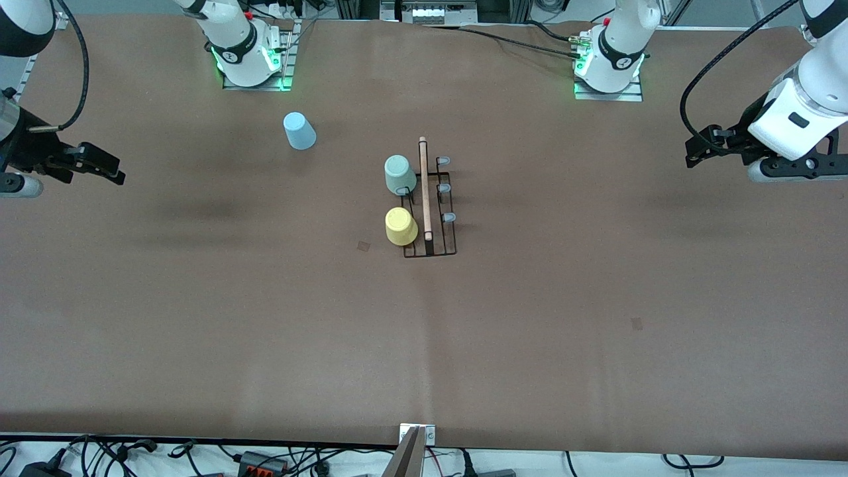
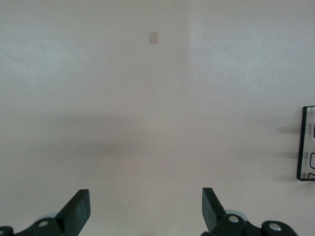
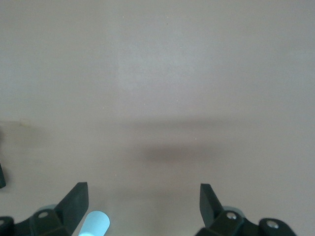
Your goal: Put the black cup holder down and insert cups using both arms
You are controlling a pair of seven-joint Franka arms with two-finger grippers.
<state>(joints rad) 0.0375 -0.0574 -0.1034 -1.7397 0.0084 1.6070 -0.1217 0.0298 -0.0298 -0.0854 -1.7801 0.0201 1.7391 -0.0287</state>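
The left end effector point(image 1: 692, 151) hangs open and empty over the brown surface point(image 1: 596, 298) at the left arm's end; the right end effector point(image 1: 112, 171) is likewise open and empty over the right arm's end. Mid-surface stands the black wire cup holder with its light wooden bar handle point(image 1: 429, 207). The pale grey-green plastic cup point(image 1: 399, 175) and yellow plastic cup point(image 1: 401, 226) already sit on its pegs. The light blue plastic cup point(image 1: 299, 130) stands apart, toward the right arm's base, apparently the one insertion left.

Brown cloth point(image 1: 265, 318) covers my whole table, w/ soft shadows on it. Cables point(image 1: 199, 457) & plugs run along the white edge nearest the front cam.
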